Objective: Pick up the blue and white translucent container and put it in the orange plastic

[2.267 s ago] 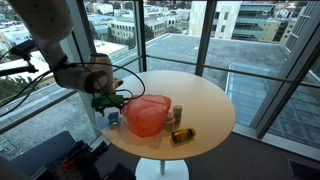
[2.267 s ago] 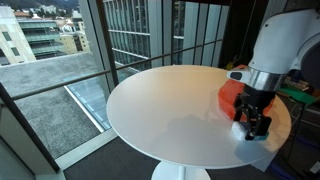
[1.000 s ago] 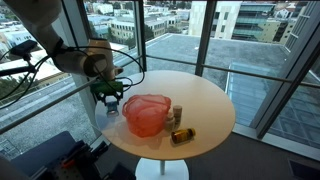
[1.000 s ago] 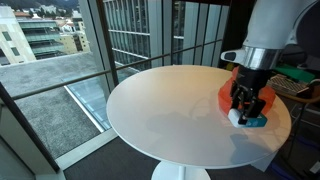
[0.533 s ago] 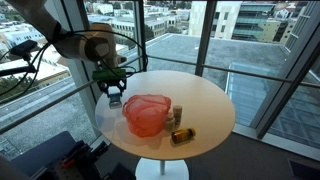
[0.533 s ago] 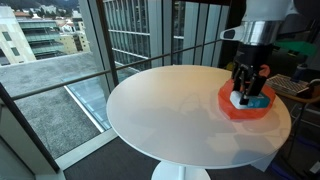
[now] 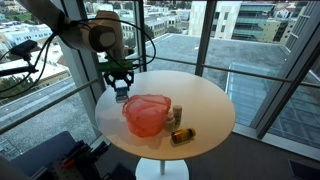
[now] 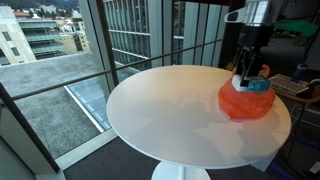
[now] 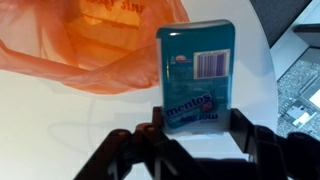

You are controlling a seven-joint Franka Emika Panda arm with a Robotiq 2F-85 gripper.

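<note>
Now, blue box (image 9: pixel 198 75) aloft, orange bag (image 7: pixel 147 113) next.
My jaws are clamped on the blue box's sides, above the table (image 7: pixel 205 110) just beside the orange bag; I'd centre over its opening before lowering and releasing.

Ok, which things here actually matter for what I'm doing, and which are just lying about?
For the job:
- blue container, held in the gripper
- orange plastic bag on the table

Just lying about:
- small upright bottle, beside the bag
- brown bottle, lying on its side near the table edge
</note>
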